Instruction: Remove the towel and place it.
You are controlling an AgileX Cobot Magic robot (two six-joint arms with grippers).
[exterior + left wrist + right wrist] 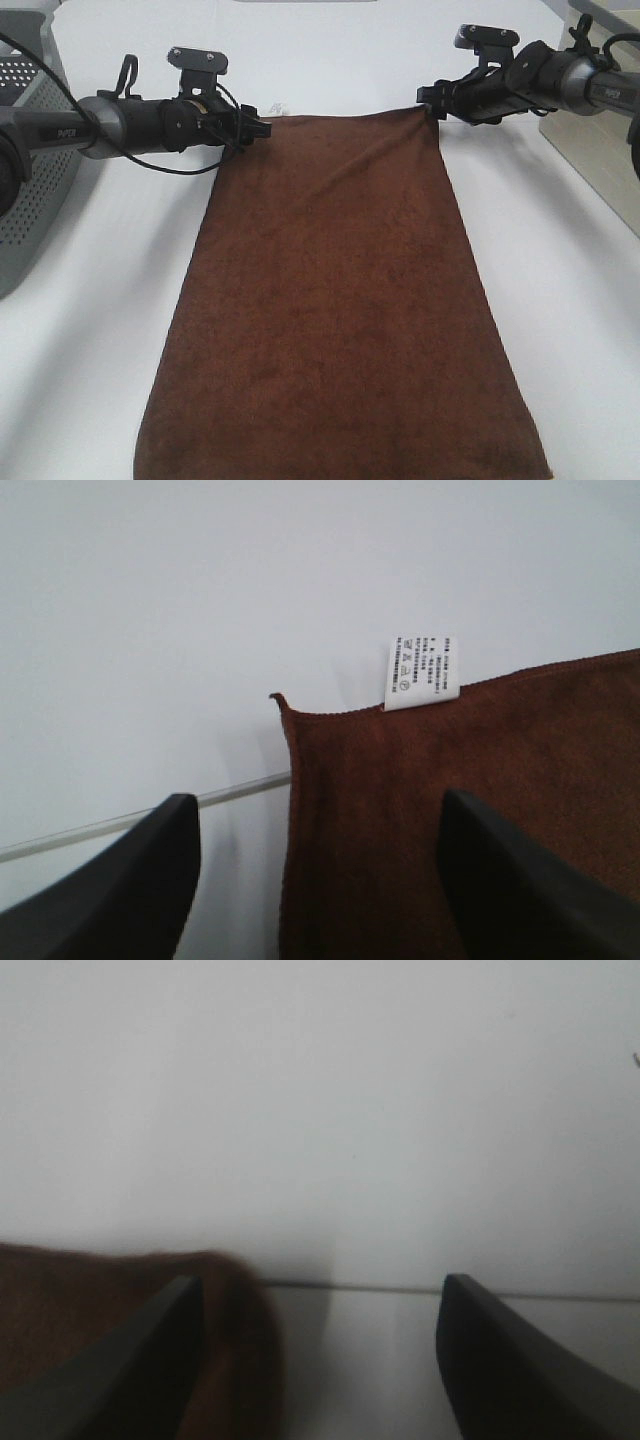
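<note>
White table [90, 330]: carried all items you worked with. Brown towel [340, 310]: lay flat on table centre, long axis running near to far, near end past frame edge. Grey perforated basket [25, 190]: stood at far left. Left gripper [262, 128]: sat at towel's far-left corner, fingers [140, 880] spread wide, nothing held. Right gripper [428, 98]: sat at far-right corner, fingers [520, 1370] likewise wide. White tag [421, 671]: on far hem, near left corner.

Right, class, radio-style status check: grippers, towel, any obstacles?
Left gripper open at the towel's far left corner. Right gripper open at the far right corner. Towel flat on the table, ungrasped. Grey basket sits clear, far left.
</note>
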